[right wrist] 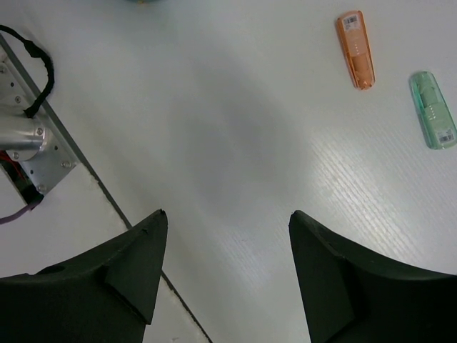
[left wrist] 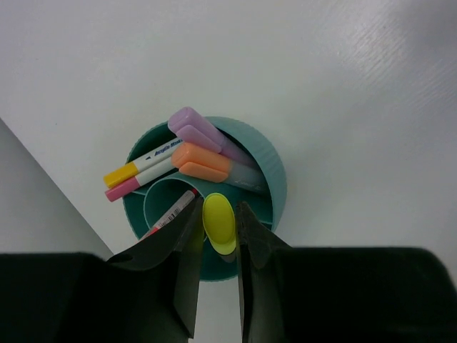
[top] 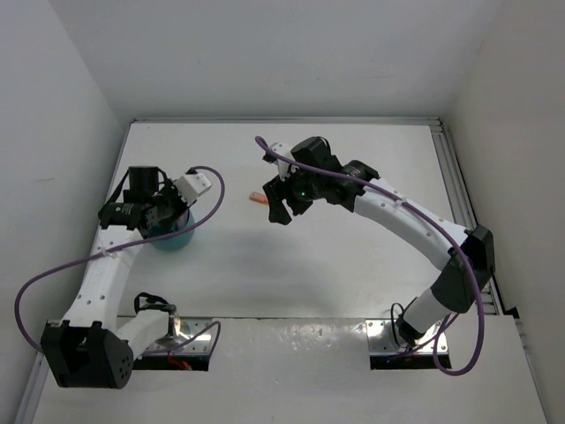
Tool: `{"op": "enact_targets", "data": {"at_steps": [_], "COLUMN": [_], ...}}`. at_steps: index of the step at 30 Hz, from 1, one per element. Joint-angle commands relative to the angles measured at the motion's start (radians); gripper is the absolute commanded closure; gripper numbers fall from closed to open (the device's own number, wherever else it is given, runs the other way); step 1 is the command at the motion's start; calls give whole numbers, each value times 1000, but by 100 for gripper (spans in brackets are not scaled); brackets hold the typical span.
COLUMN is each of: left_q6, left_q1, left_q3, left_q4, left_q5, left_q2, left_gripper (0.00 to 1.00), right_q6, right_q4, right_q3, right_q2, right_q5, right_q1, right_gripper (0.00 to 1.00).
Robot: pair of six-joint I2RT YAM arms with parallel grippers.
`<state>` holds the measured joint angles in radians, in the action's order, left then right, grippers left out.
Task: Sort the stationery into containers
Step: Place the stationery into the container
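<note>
The teal bowl point(left wrist: 275, 182) sits under my left gripper point(left wrist: 218, 209) and shows at the left of the top view point(top: 172, 238). It holds a purple marker point(left wrist: 207, 136), an orange marker point(left wrist: 203, 161), a yellow-capped marker and a pink-capped marker point(left wrist: 136, 179), and a red-and-white pen point(left wrist: 175, 211). My left gripper is shut on a marker with a yellow cap point(left wrist: 219, 223), held upright over the bowl. My right gripper point(right wrist: 227, 218) is open and empty above bare table. An orange highlighter point(right wrist: 355, 48) and a mint green one point(right wrist: 433, 109) lie ahead of it. The orange one shows in the top view point(top: 257, 199).
The left arm's metal base plate point(right wrist: 32, 143) and a black cable point(right wrist: 39, 71) lie at the left of the right wrist view. White walls enclose the table on the left, back and right. An aluminium rail point(top: 459, 185) runs along the right edge.
</note>
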<state>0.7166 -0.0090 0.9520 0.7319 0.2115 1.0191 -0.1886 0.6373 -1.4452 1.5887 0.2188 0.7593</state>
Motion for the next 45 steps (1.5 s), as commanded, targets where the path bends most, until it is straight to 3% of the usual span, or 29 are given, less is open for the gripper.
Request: {"op": "enact_targets", "data": {"at_steps": [1, 8, 19, 45], "left_q6": [76, 126, 52, -39], "left_q1": [47, 112, 159, 201], "left_q3": [-7, -4, -15, -27], "left_q4": [-48, -55, -146, -166], "left_q5": [69, 189, 376, 374], "left_q2": [22, 82, 72, 82], "left_gripper": [100, 100, 100, 100], "right_q6": [-17, -18, -18, -23], "right_q4": [-10, -5, -2, 6], "right_q3": [5, -1, -4, -3], "right_q2": [-21, -15, -4, 5], "right_q5": [22, 33, 42, 51], "right_q1": [-9, -14, -17, -18], "right_gripper": [32, 33, 34, 35]}}
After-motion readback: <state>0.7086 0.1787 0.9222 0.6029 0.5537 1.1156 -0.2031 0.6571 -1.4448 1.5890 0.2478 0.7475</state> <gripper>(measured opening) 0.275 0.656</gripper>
